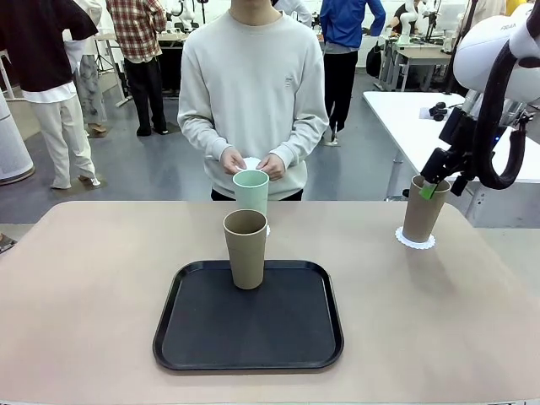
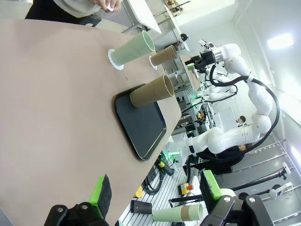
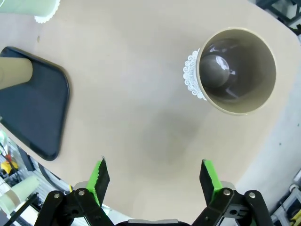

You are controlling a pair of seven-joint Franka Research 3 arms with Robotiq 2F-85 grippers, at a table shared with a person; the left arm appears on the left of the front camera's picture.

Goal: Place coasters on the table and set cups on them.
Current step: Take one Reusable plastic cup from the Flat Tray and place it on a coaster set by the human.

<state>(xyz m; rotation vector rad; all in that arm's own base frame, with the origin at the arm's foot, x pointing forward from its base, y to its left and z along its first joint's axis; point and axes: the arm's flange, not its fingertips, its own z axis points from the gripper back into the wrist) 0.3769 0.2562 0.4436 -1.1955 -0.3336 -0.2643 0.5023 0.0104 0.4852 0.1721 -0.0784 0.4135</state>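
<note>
Tray, black rounded square on the beige table
- On it: tan tumbler, matte, tapered; we judge it awaits a doily
- Beyond it: mint cup on a lacy coaster
- Right of it: second tan cup on a scalloped coaster, placed; our right gripper above, fingers spread, empty
- Left of it: our left gripper, fingers spread, empty
</note>
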